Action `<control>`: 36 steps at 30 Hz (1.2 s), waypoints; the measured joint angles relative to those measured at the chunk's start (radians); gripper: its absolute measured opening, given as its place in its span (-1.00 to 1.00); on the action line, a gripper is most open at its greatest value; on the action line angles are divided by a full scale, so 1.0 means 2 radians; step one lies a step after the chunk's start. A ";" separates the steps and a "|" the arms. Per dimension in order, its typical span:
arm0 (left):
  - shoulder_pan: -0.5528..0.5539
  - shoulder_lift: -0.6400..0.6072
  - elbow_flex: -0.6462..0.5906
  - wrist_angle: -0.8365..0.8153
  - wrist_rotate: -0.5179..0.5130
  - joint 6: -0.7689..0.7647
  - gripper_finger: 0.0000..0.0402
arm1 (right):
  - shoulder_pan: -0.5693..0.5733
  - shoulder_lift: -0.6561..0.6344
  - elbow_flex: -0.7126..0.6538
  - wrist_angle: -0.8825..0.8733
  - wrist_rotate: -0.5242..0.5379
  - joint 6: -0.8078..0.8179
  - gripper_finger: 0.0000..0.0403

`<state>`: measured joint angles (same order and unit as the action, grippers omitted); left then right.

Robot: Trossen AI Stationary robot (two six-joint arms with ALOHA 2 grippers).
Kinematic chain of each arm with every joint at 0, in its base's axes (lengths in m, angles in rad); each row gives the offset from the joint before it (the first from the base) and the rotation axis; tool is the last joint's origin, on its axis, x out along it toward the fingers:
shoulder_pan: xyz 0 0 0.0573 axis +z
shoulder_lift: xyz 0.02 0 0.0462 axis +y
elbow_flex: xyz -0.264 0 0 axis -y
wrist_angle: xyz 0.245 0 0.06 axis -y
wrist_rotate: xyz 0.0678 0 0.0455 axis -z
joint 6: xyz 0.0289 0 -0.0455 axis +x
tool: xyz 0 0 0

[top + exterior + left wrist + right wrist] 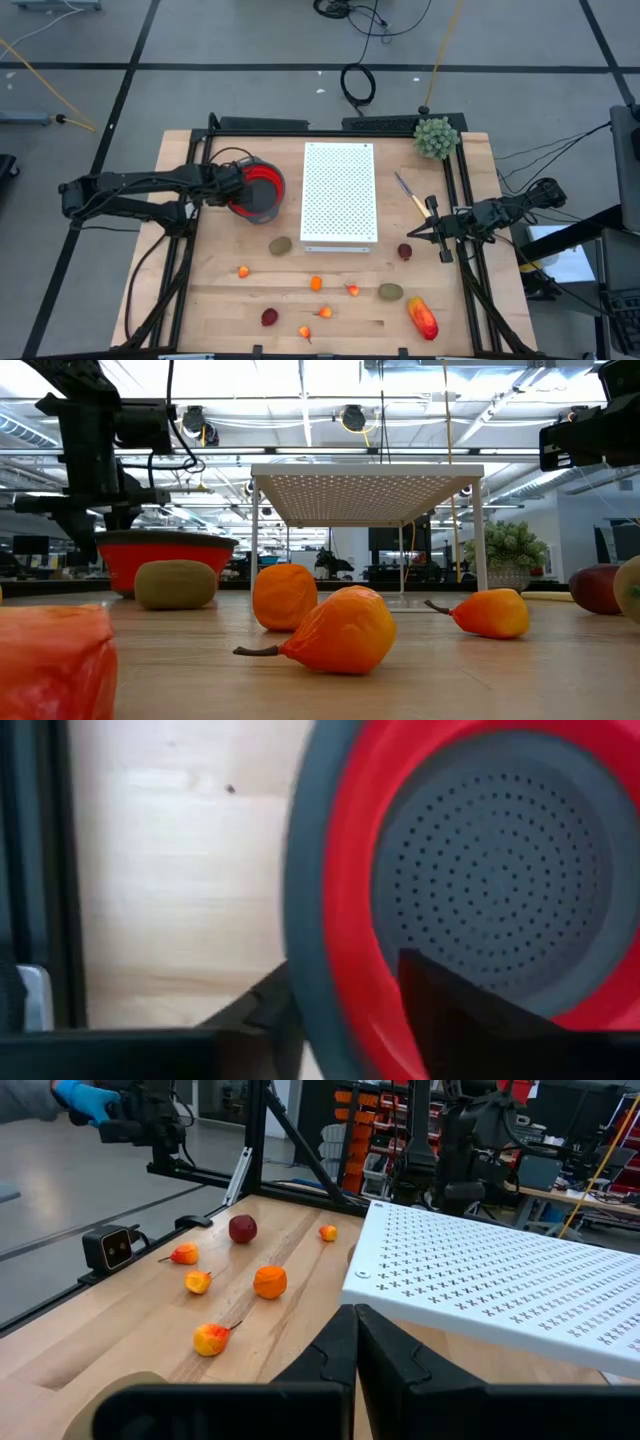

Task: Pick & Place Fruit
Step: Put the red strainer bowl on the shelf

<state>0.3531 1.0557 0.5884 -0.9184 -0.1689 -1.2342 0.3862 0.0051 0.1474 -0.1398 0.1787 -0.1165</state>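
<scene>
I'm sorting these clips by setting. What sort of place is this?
Probably a robotics lab or workshop in a large open hall. The wooden table stands on a bare floor with loose cables, and behind it run long ceiling lights and shelves of equipment.

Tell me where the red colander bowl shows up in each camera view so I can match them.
High view: red colander bowl left of the white perforated rack, under the left claw.
Low view: far left, behind a brown-green oval fruit.
Left wrist view: fills the right side.
Right wrist view: not in it.
Shared landmark: the white rack.
</scene>
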 joint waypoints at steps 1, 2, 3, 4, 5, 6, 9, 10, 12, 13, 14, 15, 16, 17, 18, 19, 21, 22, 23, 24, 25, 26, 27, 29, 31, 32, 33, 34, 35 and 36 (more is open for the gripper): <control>0.000 0.000 0.000 0.000 -0.005 -0.001 -0.41 | 0.000 0.000 0.000 0.000 0.000 0.000 -1.00; 0.000 0.000 0.000 0.000 -0.008 -0.001 -0.49 | 0.000 0.000 0.000 0.000 0.000 0.000 -1.00; 0.000 0.000 0.000 0.000 -0.009 -0.001 -0.57 | 0.000 0.000 0.000 0.000 0.000 0.000 -1.00; 0.000 0.000 0.000 0.000 -0.011 -0.003 -0.65 | 0.000 0.000 0.000 0.000 0.000 0.000 -1.00; 0.000 0.000 0.000 0.000 -0.014 -0.004 -0.73 | 0.000 0.000 0.000 0.000 0.000 0.000 -1.00; 0.000 0.000 0.000 0.000 -0.018 -0.005 -0.81 | 0.000 0.000 0.000 0.000 0.000 0.000 -1.00; 0.000 -0.001 0.002 0.006 -0.030 -0.004 -0.94 | 0.000 0.000 0.000 0.000 0.000 0.000 -1.00; 0.000 -0.001 0.001 0.004 -0.032 -0.004 -0.93 | 0.000 0.000 0.000 0.000 0.000 0.000 -1.00; 0.000 0.000 0.001 0.002 -0.032 -0.003 -0.91 | 0.000 0.000 0.000 0.000 0.000 0.000 -1.00; 0.000 -0.001 0.001 0.002 -0.033 -0.002 -0.91 | 0.000 0.000 0.000 0.000 0.000 0.000 -1.00; 0.000 -0.001 0.001 0.003 -0.036 0.002 -0.92 | 0.000 0.000 0.000 0.000 0.000 0.000 -1.00; 0.000 -0.001 0.001 0.005 -0.040 0.006 -0.95 | 0.000 0.000 0.000 0.000 0.000 0.000 -1.00; 0.000 -0.001 0.001 0.006 -0.044 0.009 -0.96 | 0.000 0.000 0.000 0.000 0.000 0.000 -1.00; -0.001 -0.001 0.001 0.006 -0.048 0.009 -0.96 | 0.000 0.000 0.000 0.000 0.000 0.000 -1.00; -0.001 -0.001 0.001 0.006 -0.052 0.009 -0.95 | 0.000 0.000 0.000 0.000 0.000 0.000 -1.00; -0.001 -0.001 0.001 0.006 -0.055 0.009 -0.94 | 0.000 0.000 0.000 0.000 0.000 0.000 -1.00; -0.001 -0.002 0.003 0.005 -0.061 0.015 -0.94 | 0.000 0.000 0.000 0.000 0.000 0.003 -1.00; -0.001 -0.004 0.005 0.004 -0.066 0.018 -0.95 | 0.000 0.000 0.000 0.000 0.000 0.005 -1.00; -0.001 -0.006 0.007 0.004 -0.071 0.022 -0.96 | 0.000 0.000 0.000 0.000 0.000 0.006 -1.00; -0.001 -0.009 0.011 0.002 -0.079 0.025 -0.96 | 0.000 0.000 0.000 0.000 0.000 0.010 -1.00; -0.001 -0.012 0.013 0.000 -0.086 0.028 -0.96 | 0.000 0.000 0.000 0.000 0.000 0.012 -1.00; -0.001 -0.014 0.018 -0.001 -0.092 0.029 -0.95 | 0.000 0.000 0.000 0.000 0.000 0.013 -1.00; -0.001 -0.018 0.023 -0.004 -0.101 0.030 -0.94 | 0.000 0.000 0.000 0.000 0.000 0.013 -1.00; -0.001 -0.028 0.032 -0.005 -0.119 0.034 -0.95 | 0.000 0.000 0.000 0.000 0.000 0.013 -1.00; 0.000 -0.039 0.042 -0.004 -0.134 0.040 -0.97 | 0.000 0.000 0.000 0.000 0.000 0.013 -1.00; -0.001 -0.044 0.047 -0.004 -0.141 0.041 -0.97 | 0.000 0.000 0.000 0.000 0.000 0.013 -1.00; 0.000 -0.049 0.052 -0.005 -0.149 0.041 -0.97 | 0.000 0.000 0.000 0.000 0.000 0.013 -1.00; 0.000 -0.055 0.057 -0.005 -0.154 0.042 -0.96 | 0.000 0.000 0.000 0.000 0.000 0.013 -1.00; 0.000 -0.061 0.063 -0.005 -0.160 0.044 -0.96 | 0.000 0.000 0.000 0.000 0.000 0.013 -1.00; 0.000 -0.067 0.068 -0.005 -0.167 0.047 -0.97 | 0.000 0.000 0.000 0.000 0.000 0.013 -1.00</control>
<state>0.3523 0.9219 0.7240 -0.9279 -0.5034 -1.1411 0.3861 0.0051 0.1474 -0.1398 0.1787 -0.0906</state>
